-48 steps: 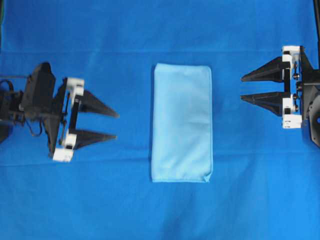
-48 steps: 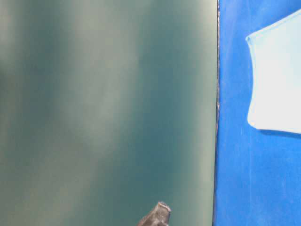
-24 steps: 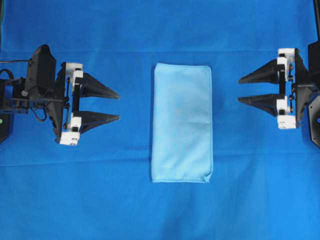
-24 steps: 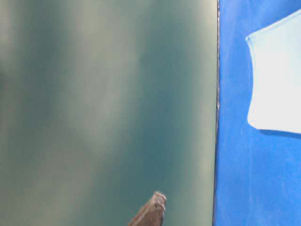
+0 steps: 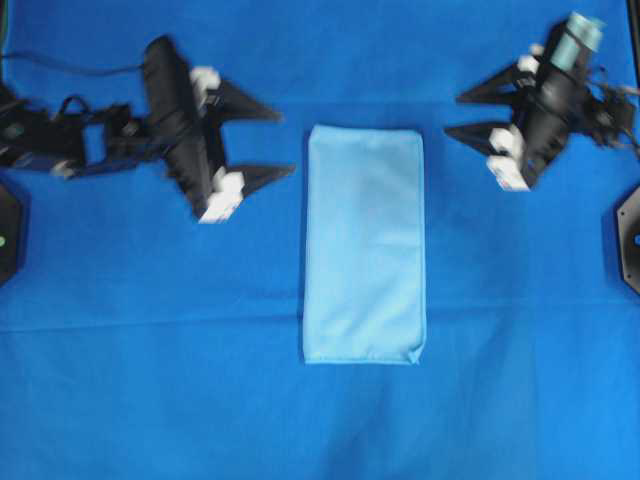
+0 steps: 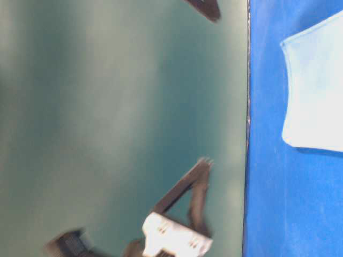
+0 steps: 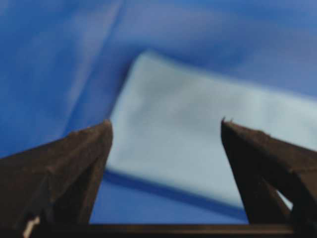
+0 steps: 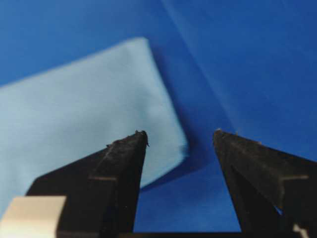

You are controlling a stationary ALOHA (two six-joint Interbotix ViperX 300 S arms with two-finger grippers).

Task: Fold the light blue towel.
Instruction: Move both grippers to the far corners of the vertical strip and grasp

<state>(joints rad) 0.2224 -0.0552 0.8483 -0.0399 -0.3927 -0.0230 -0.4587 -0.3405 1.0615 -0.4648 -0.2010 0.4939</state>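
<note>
Towel framed by both grippers: the left gripper stood with its jaws spread wide and empty, tips aimed at the towel's upper left edge, close beside it but apart. The right gripper, likewise spread and holding nothing, pointed at the upper right corner from just off the cloth. In the left wrist view the towel lay between and beyond the two dark fingers; in the right wrist view its corner sat just past one finger. The towel rested flat near the middle of the blue cover, spread out unfolded as a narrow rectangle. Its long axis ran top to bottom in the overhead view, short ends facing the top and bottom edges. The risk from there seemed to be a jaw pinching only the very edge, or snagging the cover beneath, so that the cloth would shift and the first fold come out skewed. Uneven grips could also twist it.
</note>
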